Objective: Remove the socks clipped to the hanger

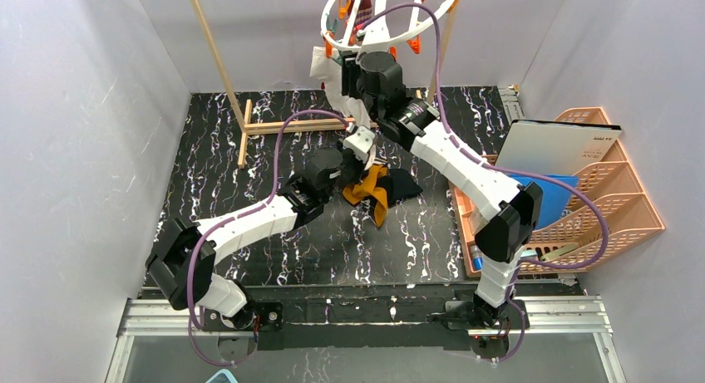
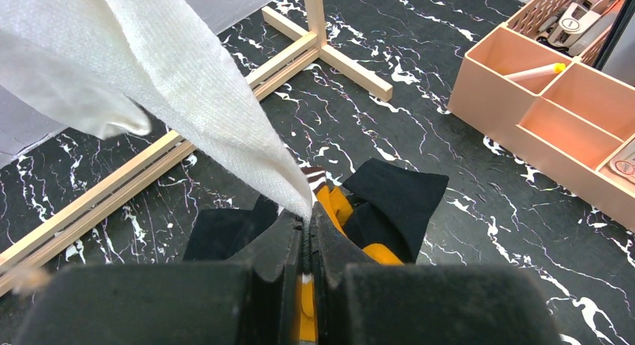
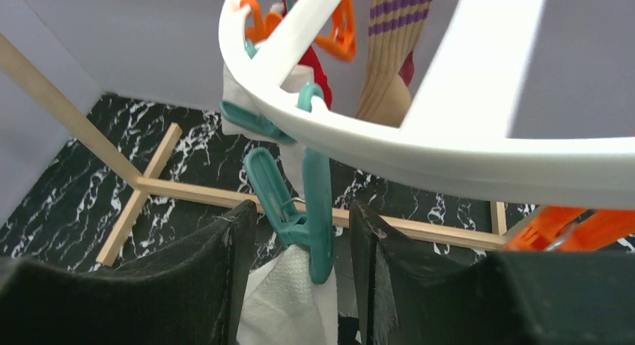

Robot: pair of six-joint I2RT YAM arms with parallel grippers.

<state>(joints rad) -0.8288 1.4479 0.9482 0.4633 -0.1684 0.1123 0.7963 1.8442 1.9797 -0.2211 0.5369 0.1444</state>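
Your left gripper (image 2: 307, 240) is clamped on the white sock (image 2: 187, 98), your right gripper (image 3: 299, 248) gapes around the teal clothespin (image 3: 311, 218): tug early and the hanger (image 3: 419, 143) swings away.

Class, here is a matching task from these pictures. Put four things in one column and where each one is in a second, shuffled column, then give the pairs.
Column one
1. white sock
2. teal clothespin
3. mustard sock
4. striped sock

Column two
A. lying on the table
B. hanging at the hanger, no tool on it
C. pinched in the shut left tool
D. inside the open right tool

Pairs: 1-C, 2-D, 3-A, 4-B
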